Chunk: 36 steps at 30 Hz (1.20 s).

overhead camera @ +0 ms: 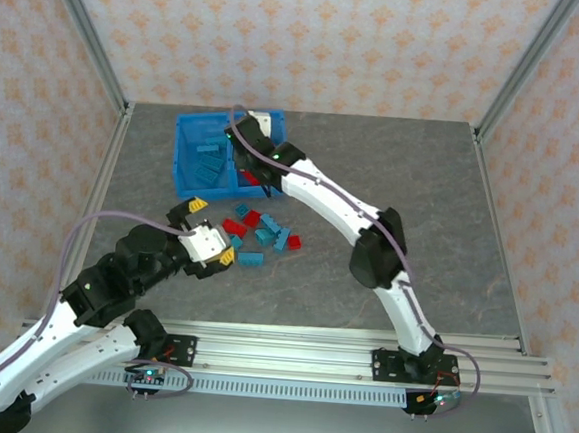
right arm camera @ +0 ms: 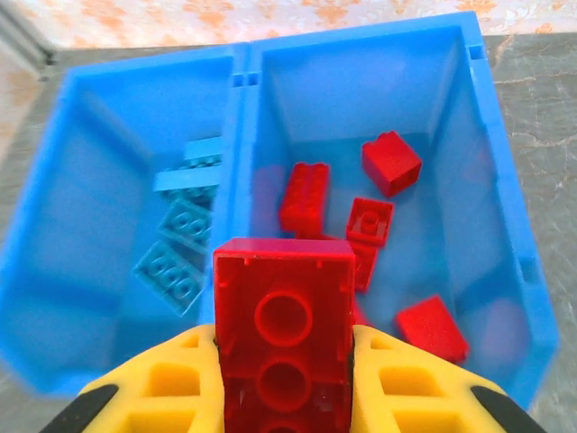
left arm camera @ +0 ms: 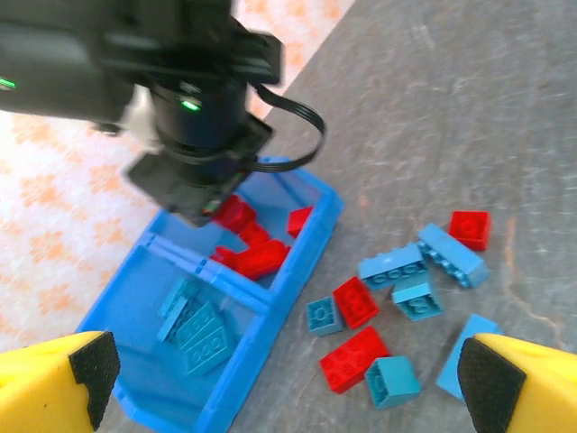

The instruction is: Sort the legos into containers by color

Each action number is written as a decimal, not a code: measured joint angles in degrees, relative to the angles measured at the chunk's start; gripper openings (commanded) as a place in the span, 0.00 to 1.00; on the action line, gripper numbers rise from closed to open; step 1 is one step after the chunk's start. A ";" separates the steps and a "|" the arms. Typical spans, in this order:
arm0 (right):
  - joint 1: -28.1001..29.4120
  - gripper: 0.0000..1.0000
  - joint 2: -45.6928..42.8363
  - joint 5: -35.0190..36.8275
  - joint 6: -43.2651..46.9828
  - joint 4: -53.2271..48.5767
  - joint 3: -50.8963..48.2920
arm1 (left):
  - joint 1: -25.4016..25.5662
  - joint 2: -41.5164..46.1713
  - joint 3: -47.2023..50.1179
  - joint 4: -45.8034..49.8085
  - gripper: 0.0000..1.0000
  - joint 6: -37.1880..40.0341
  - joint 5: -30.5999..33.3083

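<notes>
Red studded plastic brick (right arm camera: 284, 307) sits pinched between the right gripper's (right arm camera: 287, 383) yellow fingers (right arm camera: 162, 379), above the blue plastic bin's (right arm camera: 361, 29) red side. Probably light, hard, slippery: hold its flat sides. Left gripper (left arm camera: 288, 374) gapes open.

blocked: right arm (overhead camera: 321, 194) over bin (overhead camera: 181, 163) | scattered legos (overhead camera: 269, 223) before left hand (overhead camera: 213, 232) | free: table (overhead camera: 424, 167) right side

Robot lab test cell: aluminium frame (overhead camera: 88, 35), patterned wall panels (overhead camera: 314, 38), grey tabletop (overhead camera: 432, 188).
</notes>
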<state>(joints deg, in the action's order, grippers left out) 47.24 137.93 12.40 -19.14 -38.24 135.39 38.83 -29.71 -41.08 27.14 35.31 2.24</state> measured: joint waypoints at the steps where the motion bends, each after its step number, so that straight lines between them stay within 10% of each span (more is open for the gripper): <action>1: -0.72 0.26 1.73 0.04 0.44 -0.33 1.33 | -0.26 -0.15 0.00 -0.04 0.99 -0.26 0.52; 12: -5.44 0.52 11.87 -6.62 3.52 -2.16 13.05 | -1.81 -1.95 0.00 -0.44 1.00 -0.83 1.75; 22: -4.63 0.52 8.70 -10.93 3.06 -5.27 12.44 | -3.21 -1.95 0.00 -0.46 0.99 -0.81 2.29; 36: 0.50 0.62 -49.75 -14.58 -4.87 9.92 -65.11 | -3.21 -1.81 0.42 -0.37 1.00 2.25 0.72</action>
<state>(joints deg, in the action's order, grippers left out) 47.75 88.18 -2.17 -24.01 -28.32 70.28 35.62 -31.53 -40.66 26.76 37.56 2.96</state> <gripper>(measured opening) 0.573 0.995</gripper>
